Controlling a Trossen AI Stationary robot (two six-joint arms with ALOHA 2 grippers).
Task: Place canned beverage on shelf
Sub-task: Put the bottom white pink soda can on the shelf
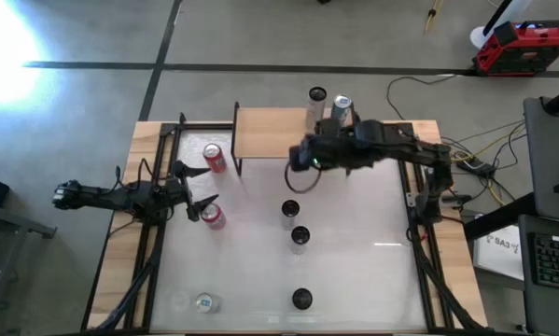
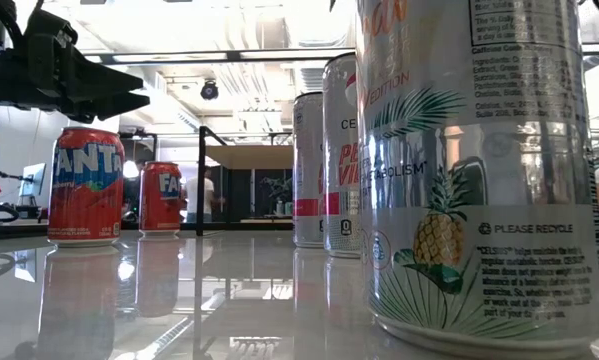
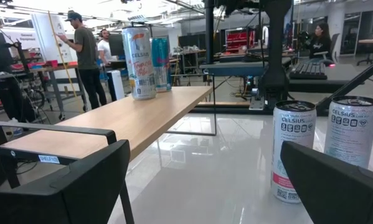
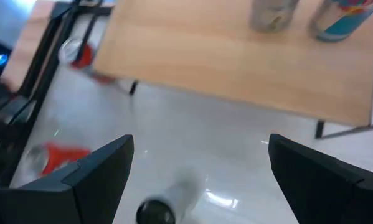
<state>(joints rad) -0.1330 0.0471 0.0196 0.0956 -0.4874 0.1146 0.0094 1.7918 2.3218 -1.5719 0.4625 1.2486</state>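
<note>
The shelf [image 1: 274, 133] has a tan wooden top on black legs and stands at the table's far middle. Two cans [image 1: 316, 96] [image 1: 342, 107] stand upright on its right end. My right gripper [image 4: 200, 143] hangs open above the shelf's near edge [image 1: 298, 157], tilted downward, with nothing between its fingers. Below it, a silver can with a dark top [image 4: 158, 208] stands on the white table. My left gripper [image 1: 207, 187] waits open at the table's left, between two red Fanta cans [image 1: 214, 157] [image 1: 214, 217].
Three dark-topped cans [image 1: 289, 213] [image 1: 300, 238] [image 1: 301, 299] stand in a row down the table's middle, and a pale can [image 1: 202, 301] stands near the front left. Black frame rails [image 1: 158, 233] run along both table sides. People stand in the room beyond.
</note>
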